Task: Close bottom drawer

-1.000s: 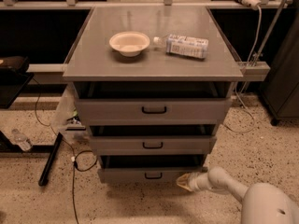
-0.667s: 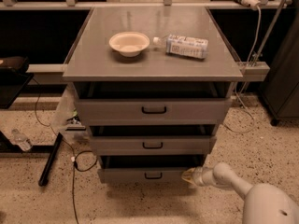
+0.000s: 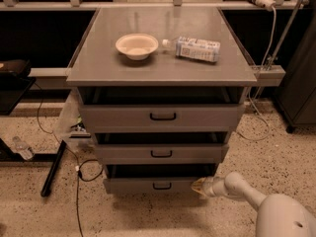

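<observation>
The bottom drawer (image 3: 133,185), the lowest of three grey metal cabinet drawers with a flat front and a small black handle (image 3: 162,185), sits at the foot of the cabinet and is pulled partly out, with a dark gap showing above its front. The robot's cream-tipped gripper (image 3: 199,186) is at the right end of that front, touching it or just beside it; whether its jaws are spread or pressed together cannot be told. The pale arm (image 3: 242,189) reaches in from the near right. The step in hand looks like the start of the push. The next move likely calls for a steady shove toward the far side, kept square so the drawer does not skew from the off-centre contact. Against the frame a second ago, the gripper has lifted slightly onto the front, while the drawer seems no further in. Above, the grey tabletop (image 3: 98,65) carries a cream bowl (image 3: 137,46) and a lying plastic bottle (image 3: 197,49).
</observation>
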`<control>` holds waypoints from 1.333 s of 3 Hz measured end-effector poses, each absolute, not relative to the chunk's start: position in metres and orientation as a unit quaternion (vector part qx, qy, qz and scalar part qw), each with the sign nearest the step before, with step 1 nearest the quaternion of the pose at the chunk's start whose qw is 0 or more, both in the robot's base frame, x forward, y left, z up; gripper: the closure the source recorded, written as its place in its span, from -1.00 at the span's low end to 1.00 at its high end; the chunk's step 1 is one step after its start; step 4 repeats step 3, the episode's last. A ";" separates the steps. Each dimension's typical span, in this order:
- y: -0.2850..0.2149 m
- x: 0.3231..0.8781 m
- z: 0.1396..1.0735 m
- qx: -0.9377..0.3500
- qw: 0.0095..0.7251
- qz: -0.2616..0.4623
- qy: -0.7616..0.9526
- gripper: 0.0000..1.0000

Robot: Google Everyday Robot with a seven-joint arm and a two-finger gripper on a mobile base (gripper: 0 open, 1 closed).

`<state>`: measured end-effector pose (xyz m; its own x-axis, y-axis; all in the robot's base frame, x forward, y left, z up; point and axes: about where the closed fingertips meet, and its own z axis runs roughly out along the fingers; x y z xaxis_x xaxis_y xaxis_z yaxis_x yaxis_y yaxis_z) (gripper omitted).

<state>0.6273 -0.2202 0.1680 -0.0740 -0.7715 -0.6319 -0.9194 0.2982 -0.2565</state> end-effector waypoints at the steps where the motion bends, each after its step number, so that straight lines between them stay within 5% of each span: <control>1: -0.220 0.627 0.168 -0.583 0.351 0.105 0.725 -0.67; 2: -0.220 0.627 0.168 -0.583 0.351 0.105 0.725 -1.00; 4: -0.220 0.627 0.168 -0.583 0.351 0.105 0.725 -1.00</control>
